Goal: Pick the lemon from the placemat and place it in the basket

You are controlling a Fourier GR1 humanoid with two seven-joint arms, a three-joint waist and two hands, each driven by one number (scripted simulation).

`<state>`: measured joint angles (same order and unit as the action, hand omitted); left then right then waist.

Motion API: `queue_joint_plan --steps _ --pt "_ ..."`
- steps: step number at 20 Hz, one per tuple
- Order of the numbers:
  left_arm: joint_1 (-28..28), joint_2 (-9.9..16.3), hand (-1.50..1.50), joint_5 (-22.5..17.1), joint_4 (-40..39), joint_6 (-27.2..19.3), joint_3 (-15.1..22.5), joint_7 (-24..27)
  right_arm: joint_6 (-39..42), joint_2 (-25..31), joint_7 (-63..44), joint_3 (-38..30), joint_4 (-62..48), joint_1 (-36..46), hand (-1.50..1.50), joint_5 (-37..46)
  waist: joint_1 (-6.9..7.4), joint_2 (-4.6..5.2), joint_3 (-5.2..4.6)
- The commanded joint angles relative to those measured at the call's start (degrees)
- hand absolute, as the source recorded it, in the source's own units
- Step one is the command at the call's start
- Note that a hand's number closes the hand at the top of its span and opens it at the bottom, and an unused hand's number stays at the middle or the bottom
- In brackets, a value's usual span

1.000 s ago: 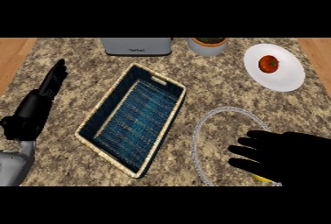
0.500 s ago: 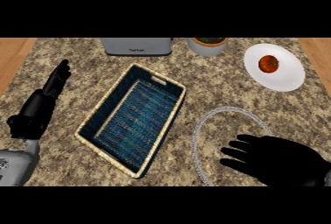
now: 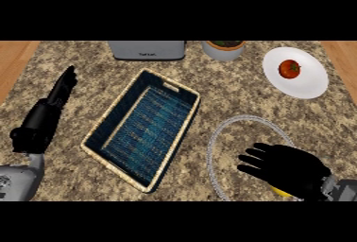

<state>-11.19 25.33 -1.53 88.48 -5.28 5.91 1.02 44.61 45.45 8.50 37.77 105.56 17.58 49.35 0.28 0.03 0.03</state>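
The only writing is sitting on the front of the grey toaster [image 3: 146, 49] at the far edge of the speckled granite tabletop [image 3: 230, 99], a short dark label too small to read. Compared with half a second ago, the right robot hand [image 3: 282, 168] is lying a little farther from the near right corner, fingers spread and straight, open, palm down over the near right part of the round pale-rimmed placemat [image 3: 222, 142]; the left robot hand [image 3: 52, 111] is showing almost unchanged at the left edge, fingers straight and pointing away, resting open and holding nothing. The lemon [image 3: 280, 192] is showing only as a small yellow sliver just under the right robot hand's near edge, at the near right rim of the placemat, mostly hidden by the palm; whether the hand is touching it cannot be told. The rectangular basket [image 3: 143, 127], woven, with a tan rim and a dark blue lining, is lying tilted between the two hands, just left of the placemat. Farther off, a white round plate [image 3: 307, 82] is carrying a red tomato [image 3: 289, 69], and a grey pot [image 3: 223, 49] with dark contents is standing beside the toaster.
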Motion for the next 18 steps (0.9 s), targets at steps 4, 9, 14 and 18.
queue_joint_plan --steps 4,9,14,18 --pt "-1.39 -0.42 0.0 0.25 -2.61 3.39 -4.09 1.29 -4.25 -4.12 2.73 0.99 -3.72 -4.49 -1.5 7.77 -0.34 -0.01 -0.03" --pt "1.71 -2.24 0.0 2.4 0.66 4.07 -3.6 -0.02 -9.34 -3.86 9.61 -2.25 -6.4 -5.54 -1.5 11.01 -0.28 -0.07 -0.03" --pt "-1.61 -6.85 0.0 6.94 -0.02 1.05 -1.85 -1.94 -10.99 -5.75 12.9 -4.68 -9.98 -5.93 -1.5 13.95 -0.4 -0.04 -0.03" --pt "2.34 -5.94 0.0 6.47 3.65 3.03 -3.83 -2.33 -12.14 -5.9 14.12 -6.43 -8.28 -10.52 -1.5 14.67 -0.33 -0.11 -0.03"
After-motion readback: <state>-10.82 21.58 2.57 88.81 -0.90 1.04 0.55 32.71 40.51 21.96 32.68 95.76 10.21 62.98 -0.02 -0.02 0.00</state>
